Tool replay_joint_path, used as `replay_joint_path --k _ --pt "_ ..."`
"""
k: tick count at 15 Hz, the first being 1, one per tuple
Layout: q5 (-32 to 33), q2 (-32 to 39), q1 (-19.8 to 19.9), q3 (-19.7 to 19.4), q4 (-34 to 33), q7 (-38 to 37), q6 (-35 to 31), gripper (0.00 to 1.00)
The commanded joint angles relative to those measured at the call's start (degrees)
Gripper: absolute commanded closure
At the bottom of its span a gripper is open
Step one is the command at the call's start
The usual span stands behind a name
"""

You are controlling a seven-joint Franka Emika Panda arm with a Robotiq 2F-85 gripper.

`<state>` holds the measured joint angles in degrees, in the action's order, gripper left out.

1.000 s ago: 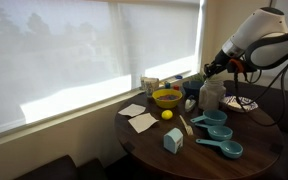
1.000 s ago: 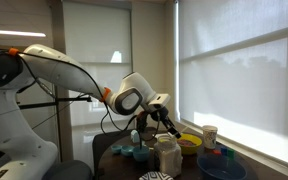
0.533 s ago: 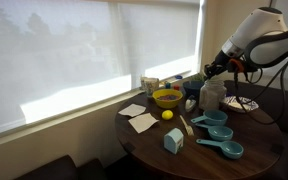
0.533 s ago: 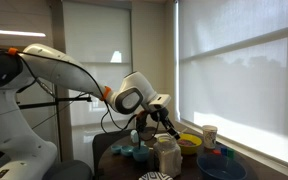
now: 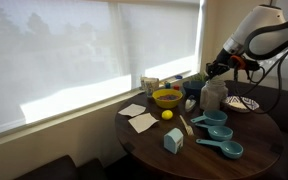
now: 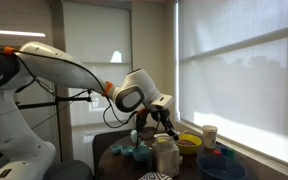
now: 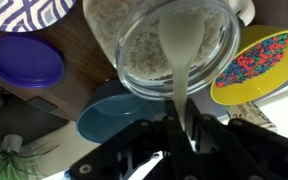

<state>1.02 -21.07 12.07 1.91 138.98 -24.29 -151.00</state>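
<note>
In the wrist view my gripper (image 7: 181, 120) is shut on the pale handle of a spoon (image 7: 177, 60). The spoon's head reaches into a clear glass jar (image 7: 134, 50) filled with rice-like grains. In both exterior views the gripper (image 5: 212, 70) (image 6: 167, 121) hangs just above that jar (image 5: 213, 96) (image 6: 167, 155) on the round dark table (image 5: 154, 148). A yellow bowl (image 7: 256, 62) (image 5: 167, 98) of coloured beads sits beside the jar.
Around the jar lie a blue dish (image 7: 114, 115), a purple lid (image 7: 24, 62) and a patterned plate (image 7: 29, 10) (image 5: 241, 103). Teal measuring cups (image 5: 219, 132), a yellow ball (image 5: 167, 114), white napkins (image 5: 139, 118), a small blue object (image 5: 173, 141) and a paper cup (image 5: 150, 85) also share the table.
The arm's wrist has shifted very slightly; the gripper stays shut on the spoon over the jar.
</note>
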Motion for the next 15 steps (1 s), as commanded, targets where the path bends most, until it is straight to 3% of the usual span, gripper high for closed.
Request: replay_joint_path --k 1,8,15 --pt "-3.5 0.8 -1.9 -1.8 -0.9 1.4 3.3 0.97" --pt "-7.3 0.5 -3.2 -4.0 -2.3 2.5 7.4 0.97" --pt "-6.7 0.2 -1.8 -5.8 -5.4 2.5 13.7 0.97"
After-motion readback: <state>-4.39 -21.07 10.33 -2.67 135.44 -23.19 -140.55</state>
